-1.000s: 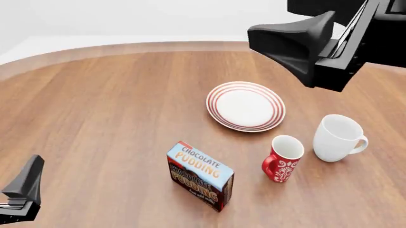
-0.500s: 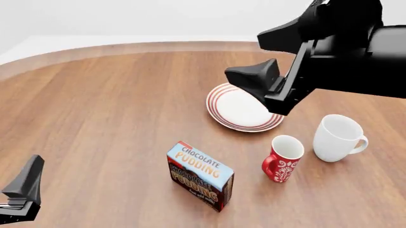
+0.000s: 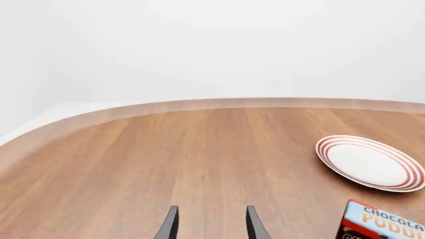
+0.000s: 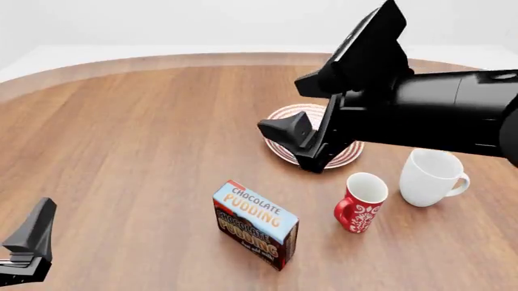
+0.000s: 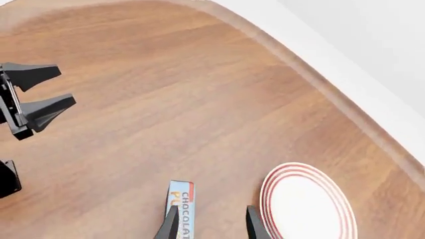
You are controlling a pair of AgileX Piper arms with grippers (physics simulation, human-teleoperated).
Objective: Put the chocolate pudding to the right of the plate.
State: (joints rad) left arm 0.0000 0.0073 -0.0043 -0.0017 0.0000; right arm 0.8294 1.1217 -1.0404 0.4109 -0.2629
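Left gripper point(image 4: 28, 245): at the near left corner of the front view, low over the table, well apart from everything else. Its fingers point(image 3: 170, 225) stand apart with only bare wood between them — released, holding nothing. The right wrist view shows it from across the table point(image 5: 37, 97), jaws spread.

Table point(image 4: 130, 145): brown wood grain with a curved far edge against a white backdrop.

Chocolate pudding point(image 4: 255, 224): standing on the table near the front, nearer the camera than the plate and a little to its left, with a clear gap between them. Light-blue top with orange lettering, dark front, red edges. It shows at the corner of the left wrist view point(image 3: 385, 225) and beside the fingertips in the right wrist view point(image 5: 180, 209).

Right gripper point(image 4: 304, 142): hangs in the air over the plate's left part, above and behind the pudding, not touching it. Its fingers point(image 5: 171, 225) are apart, nothing between them — released.

Plate point(image 4: 350, 154): white with red rings, partly hidden in the front view by the right arm; seen whole and bare in the left wrist view point(image 3: 369, 163).

Red mug point(image 4: 361, 203): upright, just in front of the plate, right of the pudding.

White mug point(image 4: 431, 177): upright, just right of the red mug, handle pointing right.
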